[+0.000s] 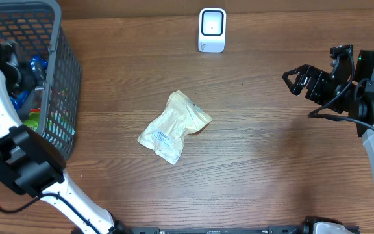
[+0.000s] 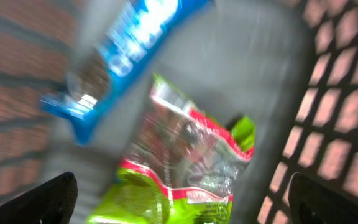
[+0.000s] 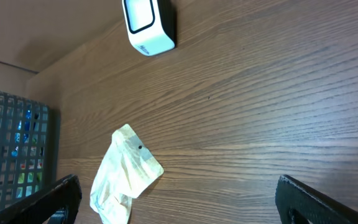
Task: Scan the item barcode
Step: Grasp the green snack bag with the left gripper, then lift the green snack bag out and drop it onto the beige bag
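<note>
Left pincer gapes wide inside the grey basket, gripping nothing, above a green snack bag and blue packet, lettering blurred. Right pincer, equally wide, hangs empty. Pale pouch lies mid-surface, label unreadable; white scanner beyond.

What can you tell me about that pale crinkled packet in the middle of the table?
The packet is a soft, crinkled pouch, cream to pale yellow, seemingly thin plastic. Seen from above, a small dark dot sits near its upper right end, a white printed label near its lower left. It lies flat and slantwise on the wooden table, apart from the grey basket and the white scanner, touching only the table.
</note>
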`<state>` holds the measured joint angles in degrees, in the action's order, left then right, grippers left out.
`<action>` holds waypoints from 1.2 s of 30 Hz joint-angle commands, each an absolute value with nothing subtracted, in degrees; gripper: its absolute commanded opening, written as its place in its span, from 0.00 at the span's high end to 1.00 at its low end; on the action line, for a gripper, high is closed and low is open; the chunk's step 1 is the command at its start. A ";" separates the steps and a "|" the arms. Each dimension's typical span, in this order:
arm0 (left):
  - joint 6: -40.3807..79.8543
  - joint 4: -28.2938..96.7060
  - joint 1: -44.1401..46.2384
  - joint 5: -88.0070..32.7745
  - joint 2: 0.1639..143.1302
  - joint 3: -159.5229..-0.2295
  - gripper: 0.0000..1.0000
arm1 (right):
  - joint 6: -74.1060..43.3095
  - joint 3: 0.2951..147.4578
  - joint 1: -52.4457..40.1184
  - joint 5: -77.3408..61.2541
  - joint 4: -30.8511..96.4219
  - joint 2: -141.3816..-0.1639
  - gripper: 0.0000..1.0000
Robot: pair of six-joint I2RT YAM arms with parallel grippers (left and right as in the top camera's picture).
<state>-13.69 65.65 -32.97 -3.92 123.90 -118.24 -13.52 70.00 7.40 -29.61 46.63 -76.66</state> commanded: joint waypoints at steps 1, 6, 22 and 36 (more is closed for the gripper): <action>-18.06 64.66 -32.47 -5.58 126.08 -114.67 0.02 | -13.32 71.70 7.07 -29.69 45.76 -76.64 0.00; -18.00 62.59 -32.47 -5.52 129.21 -111.37 0.03 | -13.32 71.70 7.07 -29.69 45.58 -76.64 0.00; -11.00 66.76 -32.49 -3.86 135.96 -115.94 0.96 | -13.34 71.70 7.07 -29.78 45.56 -76.64 0.00; -2.76 92.49 -32.49 -3.46 135.96 -165.56 0.96 | -13.30 71.70 7.07 -31.03 45.28 -76.64 0.00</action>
<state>-5.87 90.13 -32.97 -3.03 138.04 -154.69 -13.45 70.00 7.42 -30.26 45.65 -76.66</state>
